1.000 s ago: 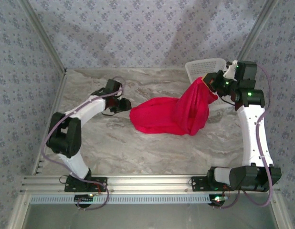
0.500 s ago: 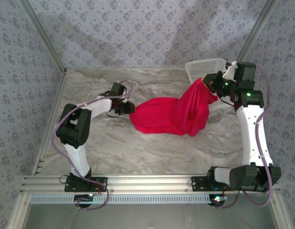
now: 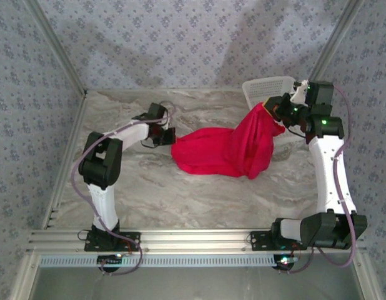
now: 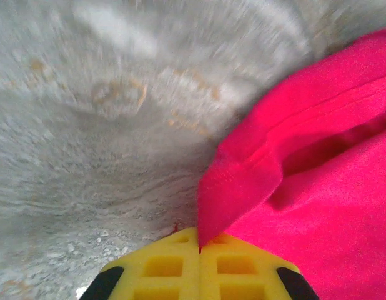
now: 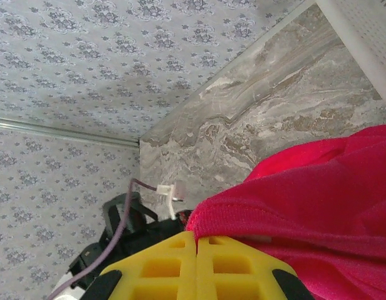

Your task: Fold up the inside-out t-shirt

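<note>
Between the yellow fingers [image 4: 162,265] of the left gripper [image 4: 200,249] sits one edge of the red t-shirt [image 4: 318,162]. The fingers are pressed tight together on the cloth, low down by the grey marble desk [image 4: 87,156]. From this gripper the shirt spreads away in a soft, lumpy heap on the desk, towards the other arm. The right gripper [image 3: 272,107] is up in the air. It is closed too, and it pinches the other end of the shirt. The cloth hangs down from it like a little tent until it reaches the heap. Just behind the right gripper stands a white basket [image 3: 268,86] with small holes, at the back of the desk near the flowery wall [image 3: 193,44].
</note>
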